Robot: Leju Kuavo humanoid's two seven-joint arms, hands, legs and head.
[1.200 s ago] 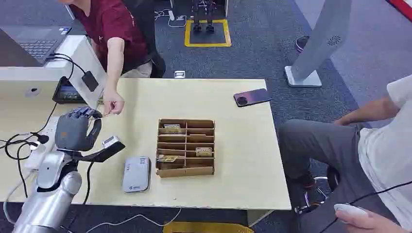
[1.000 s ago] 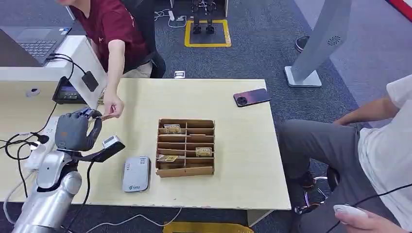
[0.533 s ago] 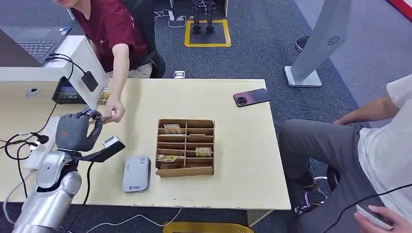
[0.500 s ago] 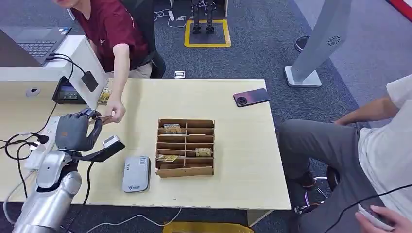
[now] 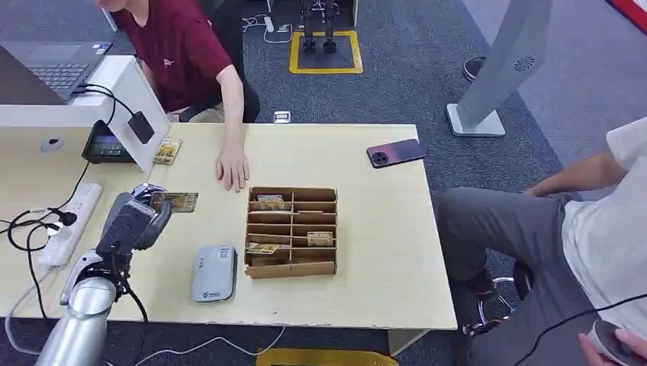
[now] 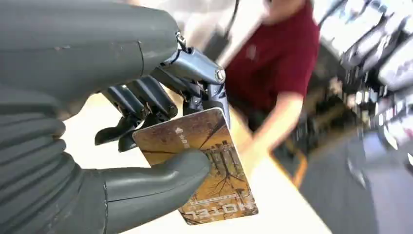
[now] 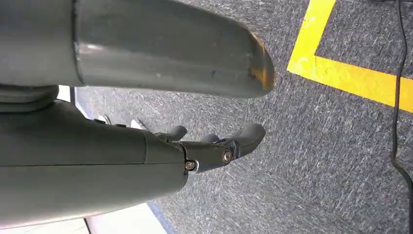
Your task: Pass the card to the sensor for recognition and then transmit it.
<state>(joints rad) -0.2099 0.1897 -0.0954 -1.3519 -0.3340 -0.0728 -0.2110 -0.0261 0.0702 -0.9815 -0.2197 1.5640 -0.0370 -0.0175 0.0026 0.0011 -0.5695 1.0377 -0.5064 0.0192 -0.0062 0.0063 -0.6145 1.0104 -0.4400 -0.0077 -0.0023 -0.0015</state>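
Note:
My left hand (image 5: 136, 219) hovers over the left part of the table and pinches a brown hotel card (image 5: 176, 201), which sticks out toward the organizer. In the left wrist view the thumb presses the card (image 6: 210, 168) against the dark fingers (image 6: 146, 100) behind it. The grey-white card sensor (image 5: 214, 272) lies flat on the table, nearer the front edge than the hand and to its right. My right hand (image 7: 146, 151) hangs over grey carpet with its fingers loosely extended, holding nothing.
A cardboard organizer (image 5: 291, 231) with several cards stands mid-table. A person in a red shirt rests a hand (image 5: 233, 169) on the table behind it. Another card (image 5: 167, 150) lies by a tablet (image 5: 107, 144). A phone (image 5: 395, 152) lies far right; a power strip (image 5: 65, 232) left. A seated person (image 5: 564, 229) is right.
The person let go of the card and moved that hand right, onto the table. My left hand now holds the card and has turned and come closer to the sensor.

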